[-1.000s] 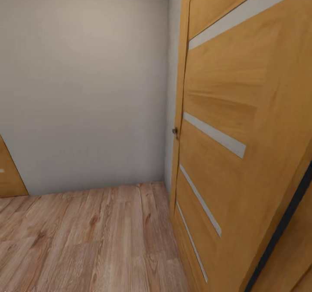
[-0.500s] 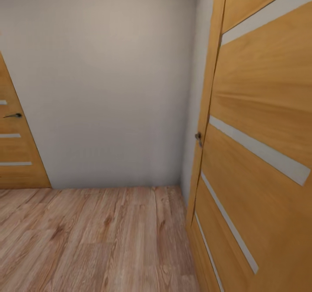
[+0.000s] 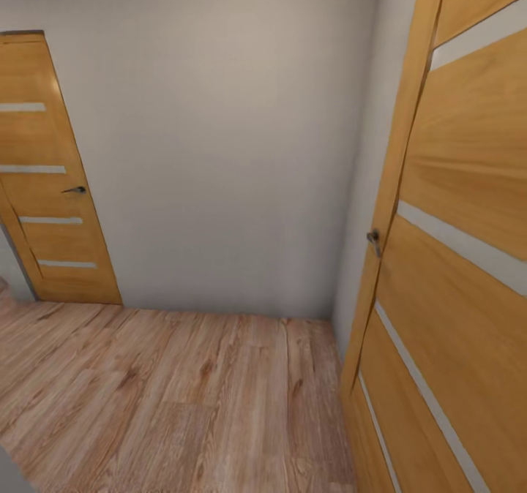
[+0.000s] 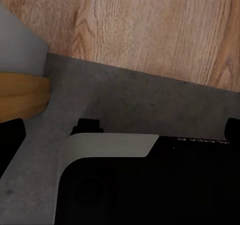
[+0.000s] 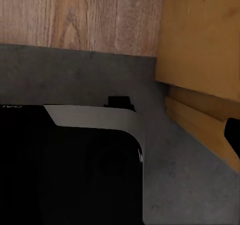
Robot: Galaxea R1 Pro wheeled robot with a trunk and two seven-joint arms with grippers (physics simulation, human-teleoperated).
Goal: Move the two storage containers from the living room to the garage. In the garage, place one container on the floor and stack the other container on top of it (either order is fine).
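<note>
Robot stood in a doorway. Open honey-wood door (image 3: 454, 208) close at right, its handle (image 3: 374, 241) near the edge; a second, shut door (image 3: 51, 178) well left of it along the grey wall (image 3: 227, 134). Wood-plank floor (image 3: 183, 398) ran ahead of the open door. Wrist views looked down on the robot's dark base (image 4: 150, 185) standing on grey concrete floor (image 4: 130, 100). Pincer fingers not readable on either arm; state cannot be told. No storage containers seen here. Judgement: rigid, light plastic bins, likely slick-walled; best pinched at the rim.
</note>
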